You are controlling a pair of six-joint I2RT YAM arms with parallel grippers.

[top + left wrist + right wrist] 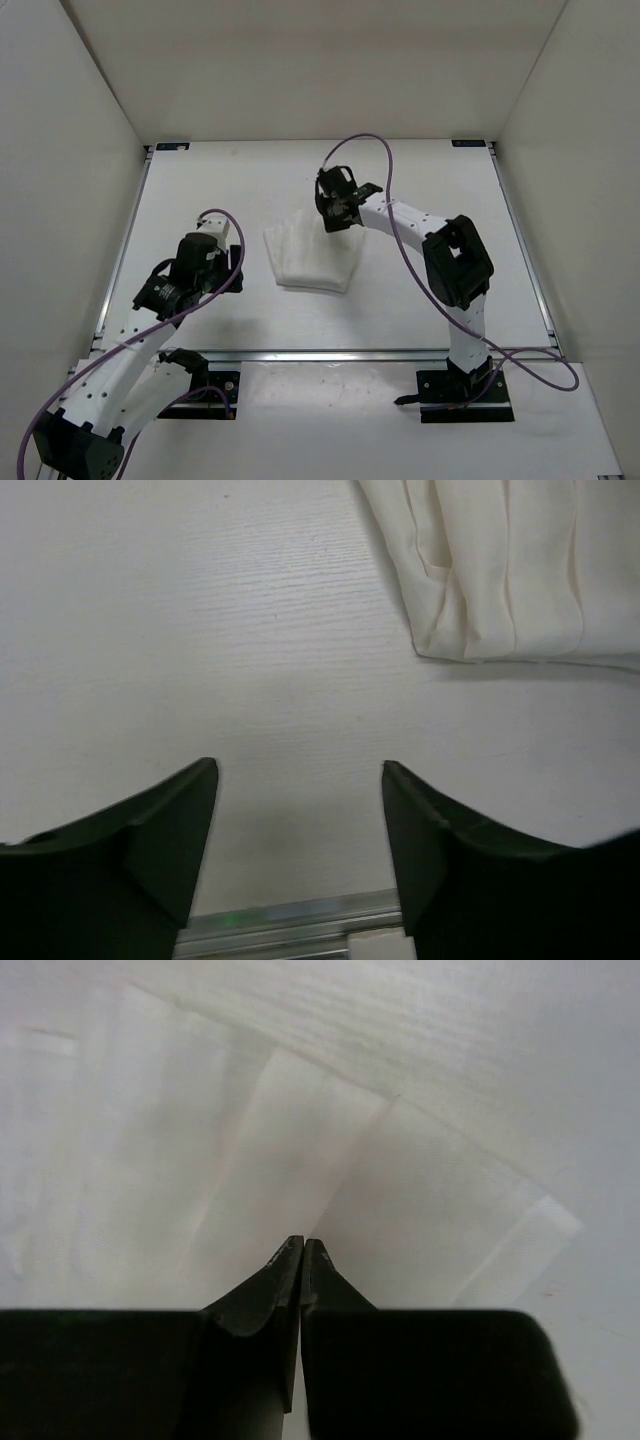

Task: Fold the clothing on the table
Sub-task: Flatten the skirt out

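My left pincer (300,770) stands spread, well above the matte white surface (190,190) and apart from the white pleated thin-fabric garment (312,257), which lies mid-surface to its right. My right pincer (302,1243) is pressed together, tips down at the garment's far edge. Whether it nips fabric I cannot tell.
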